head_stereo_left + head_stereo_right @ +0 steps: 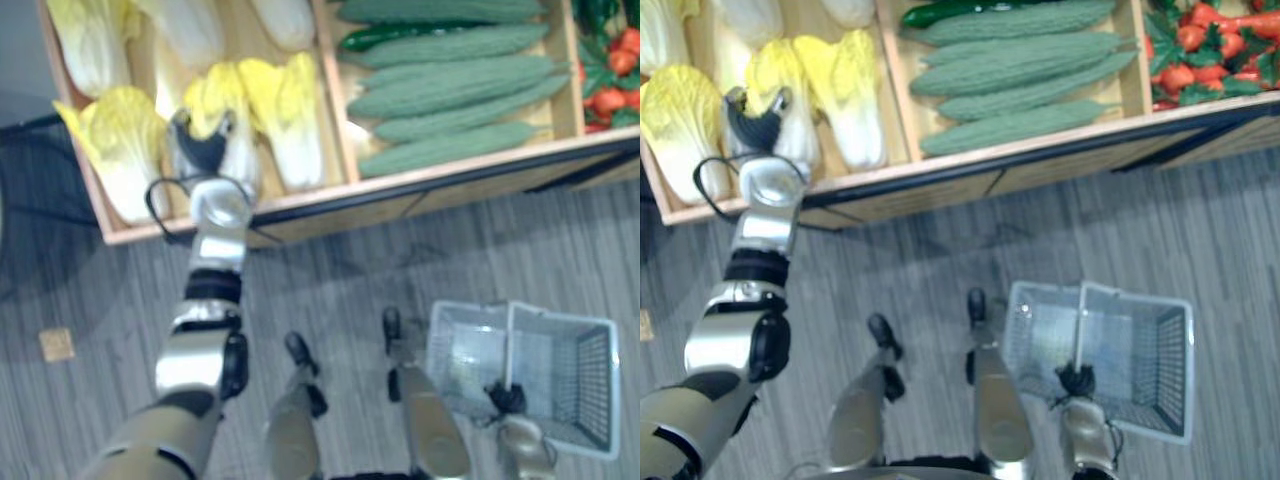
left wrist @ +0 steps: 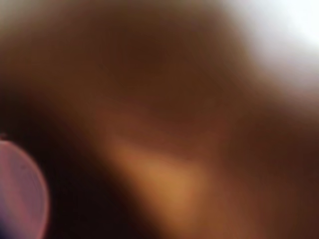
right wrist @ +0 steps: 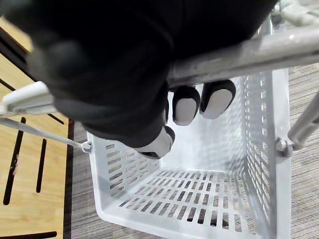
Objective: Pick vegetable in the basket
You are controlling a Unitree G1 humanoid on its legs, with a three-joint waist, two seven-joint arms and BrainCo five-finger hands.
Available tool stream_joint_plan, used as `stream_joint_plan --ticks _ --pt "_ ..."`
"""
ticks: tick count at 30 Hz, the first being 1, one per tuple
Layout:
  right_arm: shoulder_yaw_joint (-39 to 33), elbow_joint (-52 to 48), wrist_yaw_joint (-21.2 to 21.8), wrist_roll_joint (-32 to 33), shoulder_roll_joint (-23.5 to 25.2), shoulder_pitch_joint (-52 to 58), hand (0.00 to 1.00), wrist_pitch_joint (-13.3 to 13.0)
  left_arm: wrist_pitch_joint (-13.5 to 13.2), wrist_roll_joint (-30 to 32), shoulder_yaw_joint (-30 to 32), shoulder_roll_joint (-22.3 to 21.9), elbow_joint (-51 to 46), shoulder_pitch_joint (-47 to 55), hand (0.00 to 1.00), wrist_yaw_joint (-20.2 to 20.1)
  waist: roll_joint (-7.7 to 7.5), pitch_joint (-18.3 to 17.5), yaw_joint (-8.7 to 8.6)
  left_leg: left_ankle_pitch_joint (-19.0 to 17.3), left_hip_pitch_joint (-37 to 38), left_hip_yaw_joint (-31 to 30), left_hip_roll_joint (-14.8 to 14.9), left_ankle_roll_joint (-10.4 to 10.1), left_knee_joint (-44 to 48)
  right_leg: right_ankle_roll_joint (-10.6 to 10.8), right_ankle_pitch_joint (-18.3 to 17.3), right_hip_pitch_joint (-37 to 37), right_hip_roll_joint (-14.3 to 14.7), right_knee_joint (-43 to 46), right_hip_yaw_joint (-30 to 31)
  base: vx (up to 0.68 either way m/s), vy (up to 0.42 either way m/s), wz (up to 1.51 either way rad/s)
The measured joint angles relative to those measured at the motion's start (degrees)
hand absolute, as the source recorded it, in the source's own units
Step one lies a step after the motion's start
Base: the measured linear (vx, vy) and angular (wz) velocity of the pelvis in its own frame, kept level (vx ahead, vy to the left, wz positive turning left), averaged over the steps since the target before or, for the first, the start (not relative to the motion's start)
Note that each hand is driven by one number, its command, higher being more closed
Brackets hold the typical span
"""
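G1: left hand [image 1: 205, 150] on cabbage [image 1: 243, 165], right hand [image 3: 124, 84] holding basket [image 1: 575, 375]

Eye views: cabbage lies in the wooden crate [image 1: 338, 110] under the left hand, whose grip can't be told; basket low, well apart. Left wrist view no help there. Right wrist view: fingers [image 3: 185, 107] curled round the handle [image 3: 239, 55]

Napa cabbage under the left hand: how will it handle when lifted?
Probably bulky and heavy: the cabbage is as wide as the left hand. Its yellow leaf tips look loose, so likely floppy and tearable; the white base seems firmer. Elongated, so it may roll in the basket.
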Motion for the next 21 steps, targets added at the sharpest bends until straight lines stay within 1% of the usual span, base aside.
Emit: stream_joint_plan --ticks 4,7,12,15,17,19,21 --pt "0.1 -1.6 0.1 0.0 0.1 0.2 1.00 -0.1 0.1 0.0 0.2 0.0 0.6 -1.1 1.00 -0.5 -0.16 0.0 0.00 0.0 0.0 1.1 0.1 0.0 0.3 0.2 0.3 0.0 -0.1 0.0 0.0 0.00 0.000 0.00" --pt "0.2 -1.8 0.2 0.0 0.1 0.5 1.00 -0.3 0.4 0.0 0.1 -0.2 0.6 -1.7 1.00 -1.7 -0.21 0.0 -0.08 0.0 0.8 1.6 0.3 0.0 0.6 0.2 0.3 1.0 -0.2 0.0 -0.6 0.01 -0.008 0.01" --pt "0.1 -1.8 0.4 0.1 0.1 1.9 1.00 -0.3 0.6 0.0 -1.4 0.2 0.6 -1.7 1.00 -2.2 -0.24 -0.1 0.33 -0.1 5.4 2.9 0.6 0.0 0.5 -0.1 0.0 5.4 -0.3 -0.1 -3.9 0.02 -0.013 -0.03" --pt "-0.2 0.1 0.6 0.1 0.1 2.1 1.00 -0.3 0.6 0.0 -0.7 2.4 0.5 -0.9 1.00 -2.2 0.02 -0.2 -0.06 -0.1 8.4 2.6 0.7 -0.1 0.2 -0.7 -0.4 8.8 -0.2 -0.1 -4.9 0.02 -0.006 0.11" --pt "-1.2 2.1 0.9 0.1 0.1 2.2 1.00 -0.4 0.6 0.0 0.9 3.6 0.5 1.1 1.00 -2.2 0.60 -0.7 -0.27 -0.1 10.1 1.8 0.5 -0.1 -0.5 -0.8 -0.5 10.7 -0.1 -0.4 -5.7 0.00 0.007 0.19" --pt "-3.5 4.8 1.3 0.1 0.2 2.2 1.00 -0.3 0.7 0.0 2.1 4.1 -0.7 4.2 1.00 -2.2 1.36 -2.4 -0.42 -0.1 10.5 0.5 0.1 0.0 -0.7 -0.8 -0.5 12.3 -0.3 -1.2 -6.9 0.01 0.022 0.29" --pt "-6.8 7.8 1.5 0.1 0.4 2.7 1.00 0.4 1.4 0.0 2.8 5.1 -3.2 9.1 1.00 -2.1 2.24 -4.6 -0.38 0.1 11.6 -0.7 -0.2 -0.1 -1.5 -0.8 -0.5 14.1 -0.5 -2.0 -8.1 0.02 0.028 0.29"
